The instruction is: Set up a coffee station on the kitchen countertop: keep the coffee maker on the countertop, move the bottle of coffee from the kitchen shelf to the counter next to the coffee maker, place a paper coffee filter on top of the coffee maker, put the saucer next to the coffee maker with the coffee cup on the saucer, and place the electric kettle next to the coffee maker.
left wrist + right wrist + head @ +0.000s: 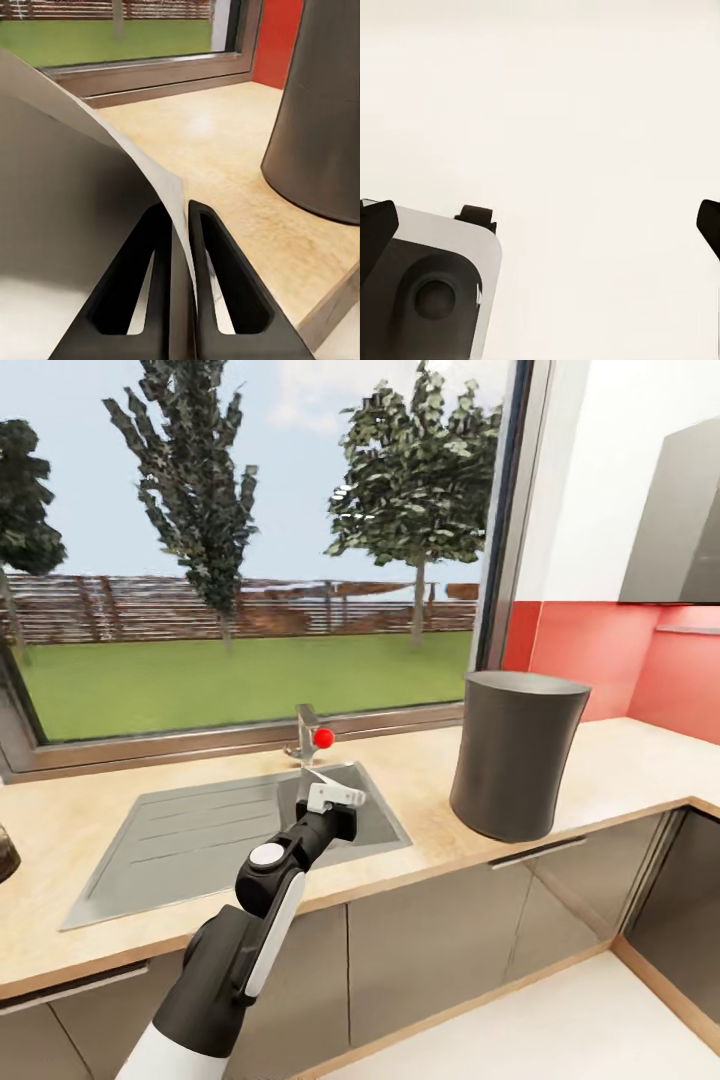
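L gripper (185, 225) nipped shut on paper coffee filter (82, 217), sheet pinched btwn fingers, over sink (180, 830). Coffee maker (515, 755) stands on countertop (610, 760), beside & apart. R gripper (540, 217): fingertips wide apart, nothing held.

Beige countertop (620, 760): steel sink (190, 840), coffee maker (512, 753) standing.

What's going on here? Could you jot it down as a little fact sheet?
place: countertop under a garden window
left claw: shut on the filter, held over the sink
right claw: fingertips apart, nothing between them, pale surface behind
coffee maker: upright on the countertop, beside the sink
filter step: not yet done; filter not on the coffee maker
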You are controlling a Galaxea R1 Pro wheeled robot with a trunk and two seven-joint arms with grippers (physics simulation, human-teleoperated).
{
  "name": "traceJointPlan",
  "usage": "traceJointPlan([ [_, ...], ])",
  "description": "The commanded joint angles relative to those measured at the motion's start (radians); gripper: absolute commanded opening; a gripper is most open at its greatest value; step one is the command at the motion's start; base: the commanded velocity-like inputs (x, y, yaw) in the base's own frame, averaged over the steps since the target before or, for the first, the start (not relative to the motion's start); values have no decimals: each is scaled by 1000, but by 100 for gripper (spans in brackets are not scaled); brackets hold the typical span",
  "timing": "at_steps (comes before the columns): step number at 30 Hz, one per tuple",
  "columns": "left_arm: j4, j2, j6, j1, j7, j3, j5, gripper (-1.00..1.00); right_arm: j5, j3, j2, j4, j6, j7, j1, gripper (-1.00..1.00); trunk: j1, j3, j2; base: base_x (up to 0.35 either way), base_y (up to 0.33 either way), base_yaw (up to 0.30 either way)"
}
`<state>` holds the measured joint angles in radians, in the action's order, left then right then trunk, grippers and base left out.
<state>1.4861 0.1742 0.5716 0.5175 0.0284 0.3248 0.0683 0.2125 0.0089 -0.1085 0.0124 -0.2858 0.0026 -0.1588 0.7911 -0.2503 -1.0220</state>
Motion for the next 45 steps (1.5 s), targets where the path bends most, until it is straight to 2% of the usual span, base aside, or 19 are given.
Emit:
traceJointPlan([
  [1, 1, 0, 5, 1, 2, 0, 4, -100, 4, 0, 0, 1, -4, 0, -1, 100, 0, -1, -1, 2, -157, 266],
  [18, 0, 0, 5, 1, 3, 2, 3, -100, 4, 0, 0, 1, -4, 1, -1, 100, 0, -1, -1, 0, -279, 56],
  [28, 0, 0, 4, 1, 4, 18, 2, -100, 4, 0, 0, 1, -4, 1, -1, 100, 0, -1, -1, 0, -299, 17],
  [37, -2, 0, 4, 1, 4, 19, 2, -100, 4, 0, 0, 1, -4, 1, -1, 100, 0, -1, -1, -9, -80, 213],
  [45, -3, 0, 4, 1, 4, 23, 2, -100, 4, 0, 0, 1, -4, 1, -1, 100, 0, -1, -1, -210, -164, 40],
])
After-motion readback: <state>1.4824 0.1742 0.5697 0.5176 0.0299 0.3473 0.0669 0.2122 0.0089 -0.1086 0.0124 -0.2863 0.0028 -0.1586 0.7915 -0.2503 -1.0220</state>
